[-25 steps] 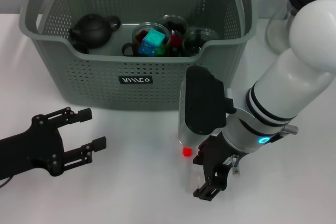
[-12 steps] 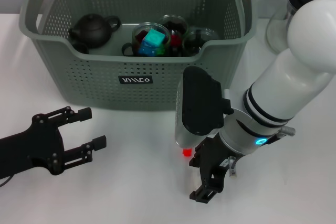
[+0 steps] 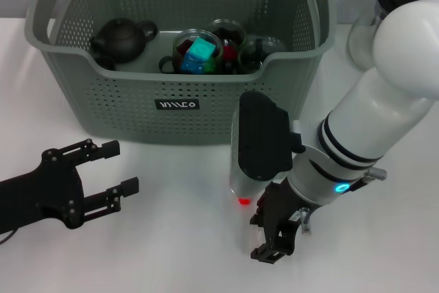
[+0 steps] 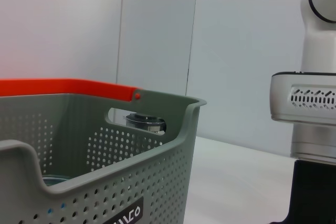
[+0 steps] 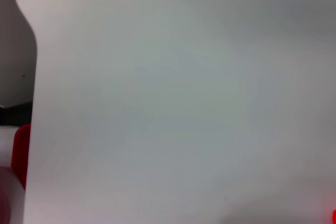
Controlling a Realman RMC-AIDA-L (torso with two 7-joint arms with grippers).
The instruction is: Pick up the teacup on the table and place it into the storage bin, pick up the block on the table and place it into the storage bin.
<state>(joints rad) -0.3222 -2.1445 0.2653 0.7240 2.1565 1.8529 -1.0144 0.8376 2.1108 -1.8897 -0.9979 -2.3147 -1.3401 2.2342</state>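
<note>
The grey perforated storage bin (image 3: 137, 94) with orange handle tops stands at the back of the table, and its wall fills the lower left of the left wrist view (image 4: 105, 177). Inside it are a dark teapot (image 3: 122, 38), glass teacups (image 3: 194, 47) and a teal block (image 3: 202, 53). A small red block (image 3: 243, 201) lies on the table in front of the bin, half hidden by my right wrist. My right gripper (image 3: 267, 246) is low over the table just right of the red block. At the front left, my left gripper (image 3: 122, 167) rests open and holds nothing.
A clear glass vessel with a black top (image 3: 384, 12) stands at the back right, behind my right arm. White tabletop (image 3: 171, 238) lies between the two grippers. The right wrist view shows only the white table surface and a red edge (image 5: 21, 156).
My right gripper has shifted slightly left and toward the table's front edge, staying beside the red block. The left arm and the bin have not moved.
</note>
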